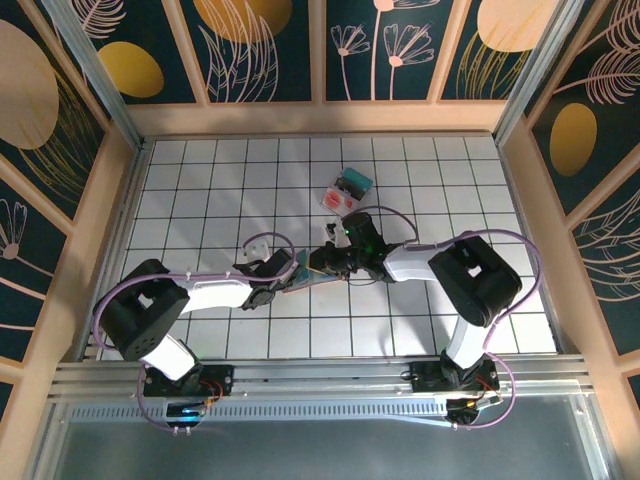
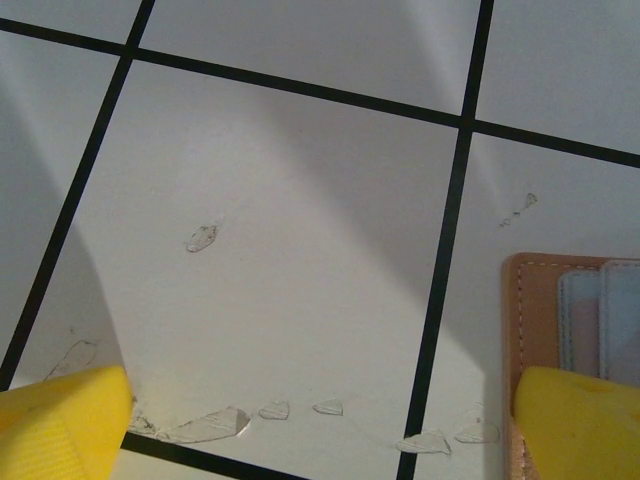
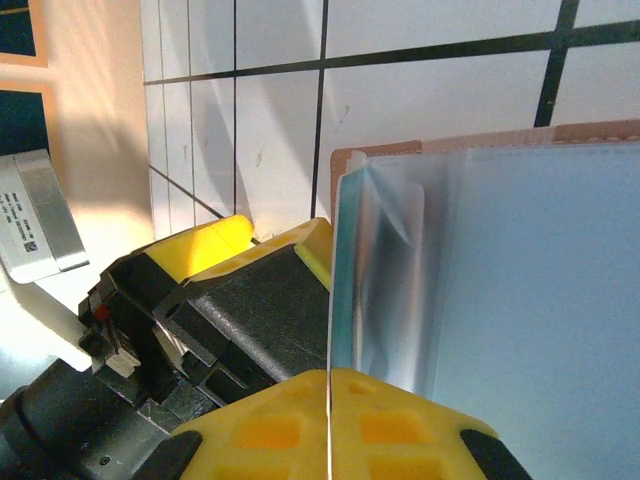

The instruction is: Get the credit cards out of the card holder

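Surface: white tiled table (image 1: 200, 200) with a black grid, boxed in by pale wooden rails and dark teal wall panels (image 1: 260, 50) with gold and cream plant motifs.

Nearest, along the bottom of the top view: both arm bases sit on a ribbed metal rail (image 1: 320, 378). The left arm runs from the lower left toward the centre. The right arm rises at the lower right and bends left to the centre.

Left gripper (image 1: 288, 277): its yellow fingertips (image 2: 60, 425) sit in the two bottom corners of the left wrist view. They are spread wide, with bare tile between them. The right-hand tip lies over the tan edge of the wallet; contact cannot be told.

Small flat tan-brown leather card holder (image 1: 312, 281): at the centre of the table, between the two grippers. It lies open, with a stitched leather rim and blue-grey pockets inside.

Right gripper (image 3: 328, 420): its yellow pads are pressed together at the bottom centre of the right wrist view. They pinch a thin glossy card (image 3: 380, 280), teal along its edge, which stands edge-on above the pads against the holder's blue-grey inside. Whether its far end sits in a pocket cannot be told. A black-and-yellow finger of the left gripper shows just left of it.

Farther up the table: a clear plastic box (image 1: 347, 190) with red and teal contents, apart from the holder.
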